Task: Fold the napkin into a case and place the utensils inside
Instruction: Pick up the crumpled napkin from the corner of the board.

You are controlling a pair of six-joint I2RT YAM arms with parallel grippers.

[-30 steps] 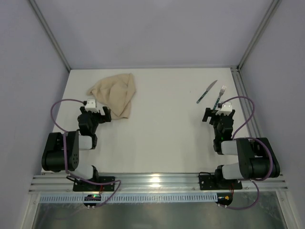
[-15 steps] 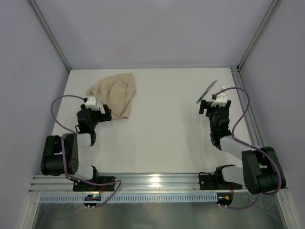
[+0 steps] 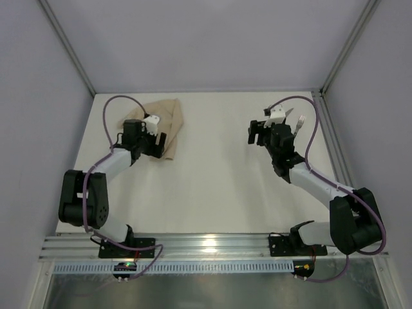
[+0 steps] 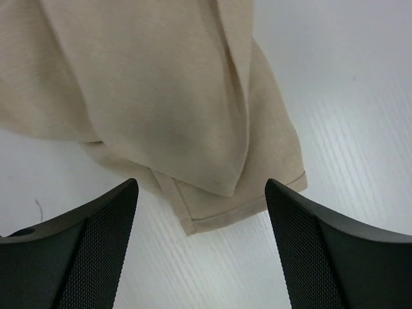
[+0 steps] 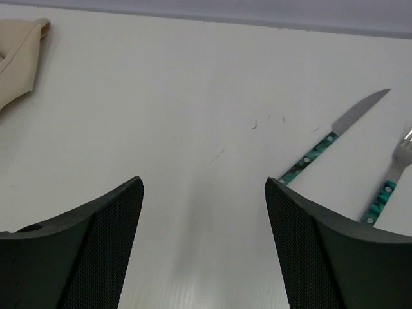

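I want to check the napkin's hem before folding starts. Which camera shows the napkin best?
Left wrist: the napkin takes up about half the frame, crumpled, hemmed corner visible. Top external shows it partly behind the left arm; right wrist catches only one edge at the frame's corner.

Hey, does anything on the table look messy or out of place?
The napkin is bunched in a rumpled heap at the far left, folds overlapping, not spread flat. The knife and fork lie tidy side by side. Nothing spilled.

Napkin (image 3: 170, 122) far left, knife (image 5: 335, 136) and fork (image 5: 388, 181) right
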